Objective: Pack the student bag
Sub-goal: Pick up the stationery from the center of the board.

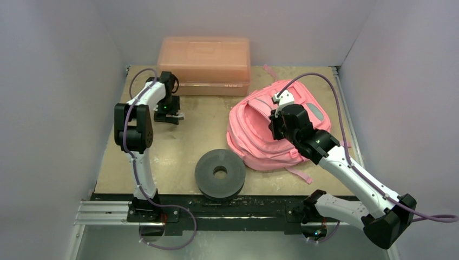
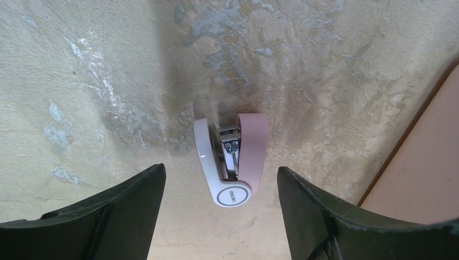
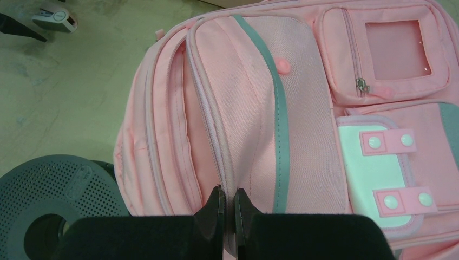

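Observation:
The student bag (image 1: 260, 130) lies flat at the right of the table, bright pink with grey trim and front pockets (image 3: 389, 59). My right gripper (image 1: 276, 122) rests on its middle. In the right wrist view this gripper (image 3: 228, 203) is shut on the bag's pale zipper seam (image 3: 208, 124), pinching the fabric. My left gripper (image 1: 169, 115) hangs low over the table at the back left. It (image 2: 221, 169) is open, and a small pink and white stapler (image 2: 230, 157) lies on the table between its fingers, touching neither. The stapler (image 3: 54, 19) also shows in the right wrist view's top left corner.
A rigid salmon-pink plastic box (image 1: 204, 65) stands against the back wall, just behind the left gripper; its edge (image 2: 427, 162) is at the right of the left wrist view. A dark grey perforated ring (image 1: 220, 173) lies near the front edge, touching the bag's left side. White walls enclose the table.

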